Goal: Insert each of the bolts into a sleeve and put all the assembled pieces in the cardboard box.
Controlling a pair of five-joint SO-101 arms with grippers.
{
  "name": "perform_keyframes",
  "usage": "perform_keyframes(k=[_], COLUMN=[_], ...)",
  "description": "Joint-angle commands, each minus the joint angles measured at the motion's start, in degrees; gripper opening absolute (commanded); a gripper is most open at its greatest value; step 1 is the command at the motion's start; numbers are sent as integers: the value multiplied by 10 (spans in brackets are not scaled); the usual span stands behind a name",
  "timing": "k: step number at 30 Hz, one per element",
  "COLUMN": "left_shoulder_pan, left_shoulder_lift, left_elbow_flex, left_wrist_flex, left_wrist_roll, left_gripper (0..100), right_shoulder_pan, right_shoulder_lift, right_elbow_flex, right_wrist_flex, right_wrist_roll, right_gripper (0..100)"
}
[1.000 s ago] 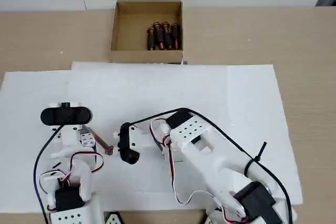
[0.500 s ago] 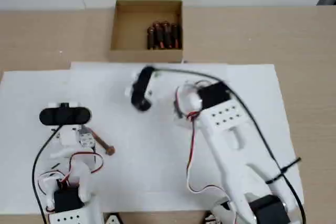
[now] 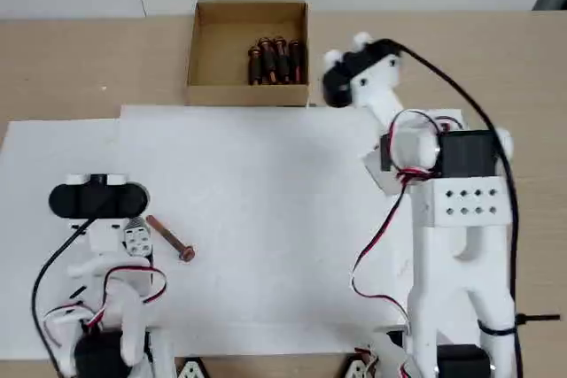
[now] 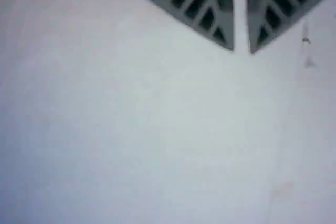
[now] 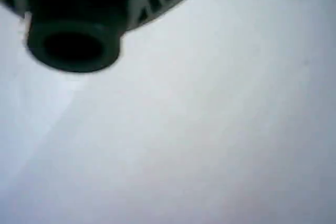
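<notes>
**Right gripper holds a black sleeve; the bolt lies by the left gripper**

The right gripper (image 5: 79, 3) is squeezed onto a black sleeve (image 5: 73, 51). The sleeve is a short round tube, and its open end looks like a dark hole. In the high view, the tip of the right arm is just to the right of the cardboard box (image 3: 205, 50).

The left gripper (image 4: 241, 51) has its two gray ribbed fingers (image 4: 202, 3) almost together, with only a thin slit between them. It hangs over the white sheet (image 3: 266, 201) near the left edge.

The bolt (image 3: 166, 238) lies on the sheet just beside the left gripper. It is thin and copper-brown, with a wider round head at the end away from the gripper, and it lies slanted.

Four assembled pieces (image 3: 276, 59) lie side by side in the right half of the box. They are dark with copper bits. The box sits on the wooden table (image 3: 71, 68), just past the sheet's far edge.
</notes>
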Motion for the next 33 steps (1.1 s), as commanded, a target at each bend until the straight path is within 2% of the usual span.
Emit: perform_keyframes(k=[1, 9, 15, 18, 24, 30, 33], left_shoulder_pan=[3, 3, 3, 4, 5, 48, 66], left_shoulder_lift=[92, 398, 545, 602, 689, 750, 769], left_elbow_flex=[-97, -354, -480, -499, -500, -502, -502], left_wrist_flex=[18, 75, 134, 151, 156, 178, 188], left_wrist_roll=[-3, -2, -14, -95, -311, -482, -554], left_gripper=[8, 6, 7, 7, 8, 9, 51], right_shoulder_pan=[38, 80, 119, 136, 151, 151, 151], right_shoulder_lift=[-21, -21, -21, -21, -20, -21, -21], right_elbow_flex=[-26, -25, -25, -25, -24, 11, 22], right_wrist_flex=[5, 16, 16, 16, 16, 11, 11], right_wrist_roll=[-9, -9, -9, -9, -9, -8, -5], right_gripper=[6, 6, 6, 7, 8, 9, 9])
